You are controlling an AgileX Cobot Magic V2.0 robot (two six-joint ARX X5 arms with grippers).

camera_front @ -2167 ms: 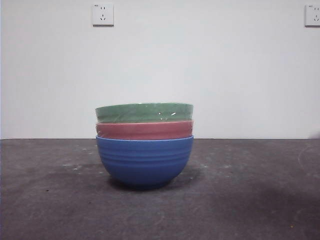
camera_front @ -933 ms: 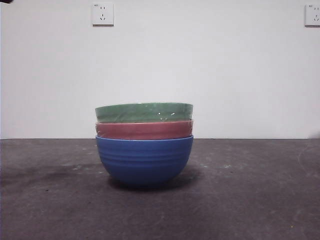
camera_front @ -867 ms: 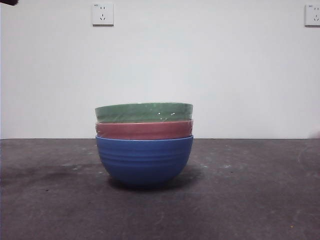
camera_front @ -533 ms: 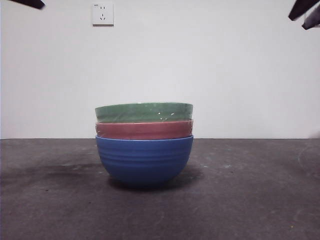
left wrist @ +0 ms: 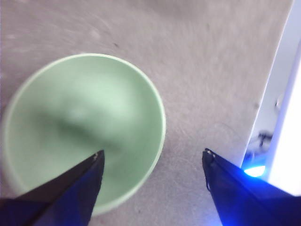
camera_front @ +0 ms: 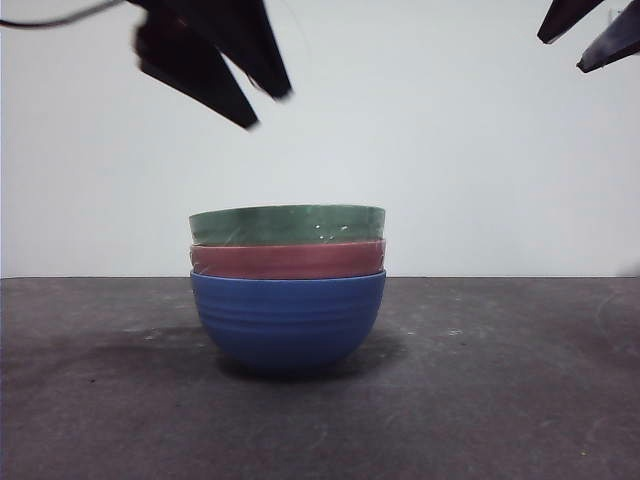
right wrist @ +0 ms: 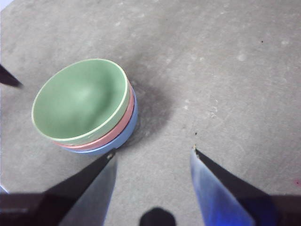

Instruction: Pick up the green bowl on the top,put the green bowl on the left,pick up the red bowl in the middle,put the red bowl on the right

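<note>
Half a second earlier only black tips showed at the top corners — now the left tool point(camera_front: 262, 108), jaws apart, hung just above the green bowl point(camera_front: 288, 225), so the first pickup looked imminent. The smooth, muted-green bowl sat topmost on the stack, over the red bowl point(camera_front: 288, 261). The right tool point(camera_front: 590, 42) waited, jaws apart.

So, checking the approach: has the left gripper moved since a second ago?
Yes. The left gripper has come in from the top left corner, down toward the green bowl, jaws open.

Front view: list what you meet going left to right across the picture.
Left gripper up high, open → stack with the green bowl on the red bowl on the blue bowl → right gripper at the top corner, open.
</note>
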